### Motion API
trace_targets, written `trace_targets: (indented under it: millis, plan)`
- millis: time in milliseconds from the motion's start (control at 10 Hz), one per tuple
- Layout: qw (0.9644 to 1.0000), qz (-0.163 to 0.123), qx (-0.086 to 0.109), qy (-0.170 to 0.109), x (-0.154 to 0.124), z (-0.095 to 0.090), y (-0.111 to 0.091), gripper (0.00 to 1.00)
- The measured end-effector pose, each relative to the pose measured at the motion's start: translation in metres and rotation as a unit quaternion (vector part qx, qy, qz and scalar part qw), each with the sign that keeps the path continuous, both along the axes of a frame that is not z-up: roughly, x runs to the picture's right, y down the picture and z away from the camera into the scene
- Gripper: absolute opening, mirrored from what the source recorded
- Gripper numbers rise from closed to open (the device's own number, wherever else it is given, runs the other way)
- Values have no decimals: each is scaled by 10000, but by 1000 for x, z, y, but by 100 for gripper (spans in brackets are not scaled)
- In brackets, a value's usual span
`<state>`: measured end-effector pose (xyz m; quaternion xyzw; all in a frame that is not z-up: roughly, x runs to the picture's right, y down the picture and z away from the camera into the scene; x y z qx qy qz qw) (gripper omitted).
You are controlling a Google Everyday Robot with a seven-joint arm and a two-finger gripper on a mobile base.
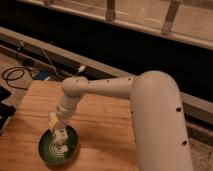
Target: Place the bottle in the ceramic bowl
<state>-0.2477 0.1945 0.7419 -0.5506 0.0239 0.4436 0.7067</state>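
Observation:
The ceramic bowl [50,152], dark green with pale rings inside, sits on the wooden table near its front left corner. My gripper [58,128] hangs right over the bowl at the end of the white arm, which reaches in from the right. It is shut on the bottle [61,136], a small whitish thing that points down into the bowl. Whether the bottle's lower end touches the bowl's floor I cannot tell.
The wooden table [107,120] runs right of the bowl and under the arm. The bulky white arm body [157,120] fills the right side. Black cables [15,75] lie on the floor at the left. A dark ledge with railing crosses behind.

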Motion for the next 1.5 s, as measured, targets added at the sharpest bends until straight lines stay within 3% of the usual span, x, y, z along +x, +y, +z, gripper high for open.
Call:
trace_targets:
  millis: [700,800,1500]
  plan:
    - [10000,5,-3,5,1,0,0,2]
    - [10000,4,-3,5,1,0,0,7]
    - [10000,4,-3,5,1,0,0,77]
